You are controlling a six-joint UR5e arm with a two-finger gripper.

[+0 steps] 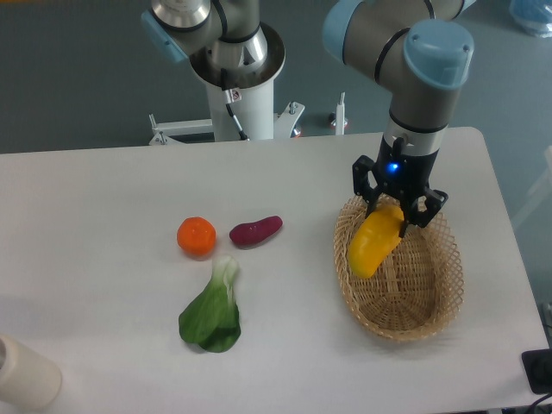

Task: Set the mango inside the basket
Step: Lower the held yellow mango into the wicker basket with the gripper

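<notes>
- Wicker basket (405, 312) near right edge of table (103, 198), oval, shallow, open-weave rim.
- Mango (373, 244) over basket's left half, tilted, upper end clamped between fingers of gripper (396, 213); whether lower end touches weave cannot be told.
- Orange (197, 235) mid-table, well apart from basket.
- Purple sweet potato (255, 230) just beside orange, on its right.
- Bok choy (213, 312) toward front edge, below orange.
- Cream cylinder (26, 373) at front-left corner.

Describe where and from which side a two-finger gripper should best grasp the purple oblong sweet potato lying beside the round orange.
Grip the purple oblong sweet potato across its narrow middle, coming straight down from above. It lies flat on the table, long axis running left-right and slightly tilted, so fingers should probably close across its short width, clear of the round orange.
</notes>
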